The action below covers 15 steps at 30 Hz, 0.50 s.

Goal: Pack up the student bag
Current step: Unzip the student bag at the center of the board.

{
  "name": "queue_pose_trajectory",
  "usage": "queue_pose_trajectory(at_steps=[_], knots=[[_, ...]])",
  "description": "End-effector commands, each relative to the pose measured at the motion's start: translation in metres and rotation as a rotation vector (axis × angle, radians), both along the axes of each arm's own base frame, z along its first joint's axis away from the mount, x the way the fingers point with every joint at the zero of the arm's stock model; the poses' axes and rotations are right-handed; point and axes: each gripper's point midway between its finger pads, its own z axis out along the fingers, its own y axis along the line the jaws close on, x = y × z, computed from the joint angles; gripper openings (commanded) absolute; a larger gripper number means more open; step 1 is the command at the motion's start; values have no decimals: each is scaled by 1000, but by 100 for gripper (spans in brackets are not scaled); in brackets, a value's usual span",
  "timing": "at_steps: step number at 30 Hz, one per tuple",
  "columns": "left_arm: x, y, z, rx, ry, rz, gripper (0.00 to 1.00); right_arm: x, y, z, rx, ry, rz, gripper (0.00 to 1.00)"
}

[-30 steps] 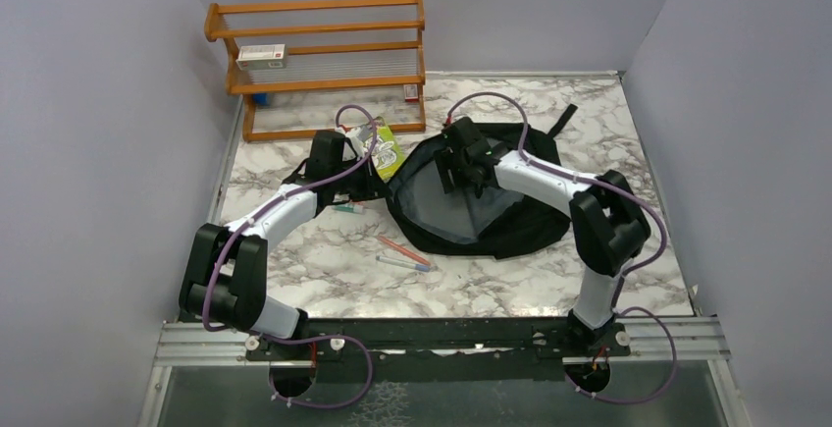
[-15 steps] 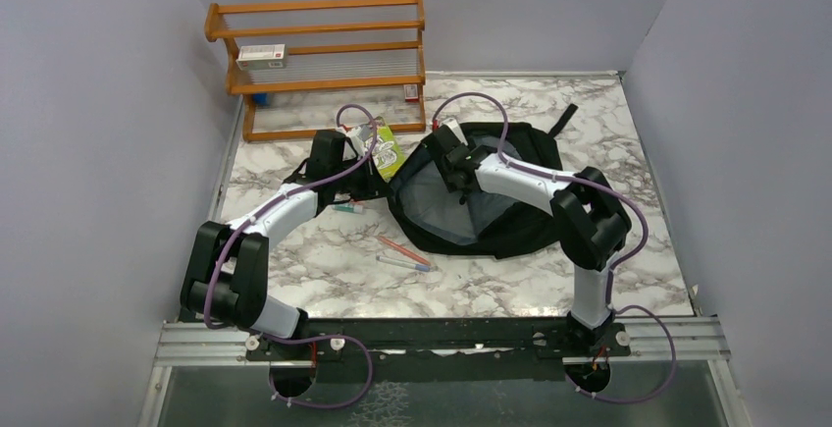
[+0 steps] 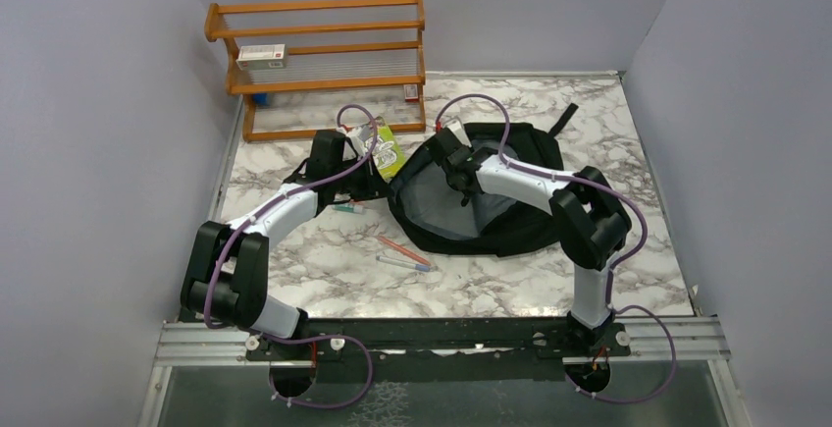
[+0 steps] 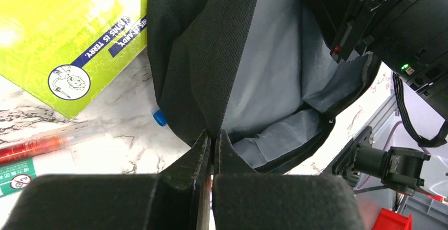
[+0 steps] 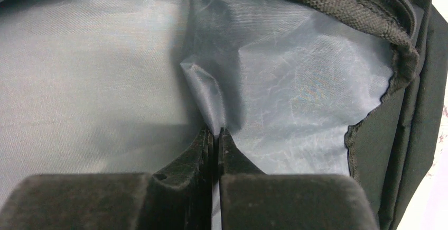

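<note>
The student bag point(image 3: 510, 226) lies black and open at the table's middle, its grey lining showing. My left gripper point(image 3: 378, 184) is at the bag's left rim. In the left wrist view this gripper point(image 4: 214, 137) is shut on the bag's black fabric edge point(image 4: 211, 55). My right gripper point(image 3: 453, 174) reaches into the bag's mouth from the right. In the right wrist view it point(image 5: 216, 133) is shut on a raised fold of the grey lining point(image 5: 206, 92), with the black zipper rim point(image 5: 370, 2) above it.
A green book point(image 3: 388, 147) lies left of the bag. Pens lie on the marble: one point(image 3: 345, 209) by the left gripper, two point(image 3: 400, 255) in front of the bag. A wooden shelf point(image 3: 324, 64) with a small box point(image 3: 261, 53) stands at the back left.
My right gripper moved a little inside the bag, then closed from wide open onto a fold of the lining. The left gripper kept its grip and place.
</note>
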Motion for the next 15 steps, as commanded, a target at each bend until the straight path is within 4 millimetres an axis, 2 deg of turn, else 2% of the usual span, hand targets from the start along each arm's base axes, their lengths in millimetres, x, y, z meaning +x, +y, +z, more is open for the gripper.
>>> queue_pose_trajectory(at_steps=[1, 4, 7, 11, 13, 15], knots=[[-3, -6, 14, -11, -43, -58, 0, -5, -26, 1, -71, -3, -67, 1], [0, -11, 32, -16, -71, -77, 0, -4, -29, 33, -44, -65, -87, 1], [2, -31, 64, -46, -107, -112, 0, -1, -40, 81, -19, -166, -128, 1], [-3, -77, 114, -99, -164, -185, 0, 2, -69, 134, 5, -262, -198, 1], [-10, -101, 134, -126, -185, -230, 0, 4, -92, 151, -1, -294, -242, 1], [-17, -124, 145, -148, -187, -269, 0, 4, -115, 163, -5, -314, -292, 1]])
